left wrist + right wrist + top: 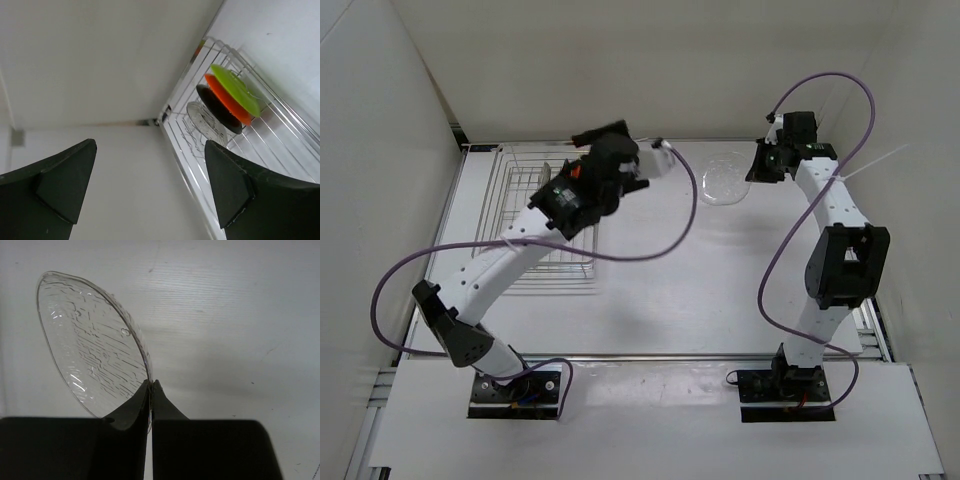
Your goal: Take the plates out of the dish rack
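Pinching a clear plate point(95, 350) by its rim in the closed right gripper point(150, 385), well right of the dish rack point(510, 190), probably for setting down. Holding the left gripper point(150, 150) spread open and empty by the rack's right edge, facing lime green point(235, 90), orange-red point(227, 102), black point(215, 107) and another clear plate point(202, 122) standing inside.

No readable text, labels, brands or numbers anywhere.

Blank side wall shows between the left tool's point(150, 160) wide jaws. Past the rack's point(280, 145) low wire side, four plates stand packed close with slim gaps between, green plate nearest, clear plate farthest. A wall point(100, 60) closes in behind the rack.
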`<state>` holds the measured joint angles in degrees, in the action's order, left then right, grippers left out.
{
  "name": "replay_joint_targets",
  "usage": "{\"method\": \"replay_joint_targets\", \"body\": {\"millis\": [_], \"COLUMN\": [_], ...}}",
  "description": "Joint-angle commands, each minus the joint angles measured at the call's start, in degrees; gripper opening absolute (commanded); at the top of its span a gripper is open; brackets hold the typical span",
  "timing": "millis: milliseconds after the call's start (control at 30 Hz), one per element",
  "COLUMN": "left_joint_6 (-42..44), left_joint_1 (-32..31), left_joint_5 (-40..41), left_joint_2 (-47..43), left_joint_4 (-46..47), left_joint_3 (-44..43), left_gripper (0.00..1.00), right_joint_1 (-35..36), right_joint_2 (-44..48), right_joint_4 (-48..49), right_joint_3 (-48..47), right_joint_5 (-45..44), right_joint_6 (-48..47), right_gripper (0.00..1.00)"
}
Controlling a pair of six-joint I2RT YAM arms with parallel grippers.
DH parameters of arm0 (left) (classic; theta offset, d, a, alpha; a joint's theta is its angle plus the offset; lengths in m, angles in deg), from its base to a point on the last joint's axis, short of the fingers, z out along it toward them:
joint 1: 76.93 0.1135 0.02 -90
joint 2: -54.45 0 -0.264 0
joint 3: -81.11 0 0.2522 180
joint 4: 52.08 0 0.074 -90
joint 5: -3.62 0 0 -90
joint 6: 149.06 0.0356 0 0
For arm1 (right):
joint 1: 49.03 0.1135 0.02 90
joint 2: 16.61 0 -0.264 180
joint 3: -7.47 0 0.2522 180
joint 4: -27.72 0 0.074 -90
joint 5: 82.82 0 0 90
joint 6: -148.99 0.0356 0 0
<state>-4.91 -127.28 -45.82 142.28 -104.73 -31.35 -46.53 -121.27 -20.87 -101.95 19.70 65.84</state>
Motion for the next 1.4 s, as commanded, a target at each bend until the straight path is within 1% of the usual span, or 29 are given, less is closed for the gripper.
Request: {"method": "replay_joint_targets", "body": {"millis": [0,33,67,100,133,167,200,233,267,367,433,567,700,867,967,1200,1267,1300,1367], "left_joint_6": [-14.8,-17.6,-20.2,-24.6,-26.3,-27.8,-30.2,-31.3,-32.3,-35.2,-35.9,-35.9,-36.4,-36.4,-36.4,-36.4,-36.4,-36.4,-36.4], "left_joint_1": [6.7,9.7,11.2,12.7,15.3,16.5,17.5,18.4,20.3,22.1,22.8,23.4,23.4,23.4,23.4,23.9,24.4,25.1,25.7], "left_joint_5": [-6.0,-7.3,-10.5,-12.3,-14.1,-17.7,-19.5,-21.6,-26.2,-32.0,-33.8,-34.9,-34.9,-34.3,-33.8,-33.2,-33.2,-33.2,-33.2], "left_joint_2": [1.4,1.9,2.5,2.5,2.5,1.9,1.0,1.0,0.2,-0.5,-1.0,-1.0,-0.5,-1.5,-2.0,-2.6,-3.1,-3.1,-3.7], "left_joint_4": [-5.7,-7.7,-10.9,-11.9,-12.4,-12.4,-12.4,-12.4,-12.4,-12.4,-12.4,-12.4,-12.4,-10.6,-10.1,-8.8,-8.0,-7.3,-6.5], "left_joint_3": [-6.2,-7.4,-8.1,-8.1,-7.4,-6.5,-5.0,-4.4,-3.9,-3.0,-3.0,-3.0,-3.0,0.5,1.4,3.2,5.3,5.9,7.5], "left_gripper": [1.0,1.0,1.0,1.0,1.0,1.0,1.0,1.0,1.0,1.0,1.0,1.0,1.0,1.0,1.0,1.0,1.0,1.0,1.0], "right_joint_1": [-2.0,-2.6,-2.6,-2.6,-3.1,-3.1,-3.1,-3.1,-3.1,-3.1,-3.1,-3.1,-3.1,-3.6,-3.6,-3.6,-3.6,-3.6,-3.6], "right_joint_2": [-2.6,-4.4,-5.2,-5.9,-7.4,-8.1,-8.8,-10.3,-11.0,-14.2,-16.3,-18.7,-20.2,-21.4,-21.9,-24.4,-25.0,-25.0,-25.5], "right_joint_4": [4.9,4.9,4.9,4.9,4.9,4.9,4.9,4.9,4.9,4.1,2.4,0.6,-0.2,-0.8,-0.8,-1.8,-1.8,-1.8,-2.3], "right_joint_3": [-0.9,-1.5,-1.6,-2.2,-2.2,-2.2,-2.7,-3.2,-3.2,-5.9,-7.2,-10.8,-11.6,-12.2,-12.2,-14.6,-15.3,-15.3,-16.0], "right_joint_5": [-1.7,-1.7,-1.7,-1.7,-1.7,-1.7,-1.7,-1.7,-1.7,-1.7,-1.7,-3.0,-4.4,-5.7,-5.7,-6.8,-7.3,-7.3,-7.3], "right_joint_6": [-1.6,-1.6,-1.6,-2.1,-2.1,-2.1,-2.6,-2.6,-3.2,-3.8,-4.4,-5.6,-5.6,-5.6,-5.6,-6.1,-6.7,-6.7,-6.7], "right_gripper": [0.0,0.0,0.0,0.0,0.0,0.0,0.0,0.0,0.0,0.0,0.0,0.0,0.0,0.08,0.11,0.14,0.14,0.18,0.18]}}
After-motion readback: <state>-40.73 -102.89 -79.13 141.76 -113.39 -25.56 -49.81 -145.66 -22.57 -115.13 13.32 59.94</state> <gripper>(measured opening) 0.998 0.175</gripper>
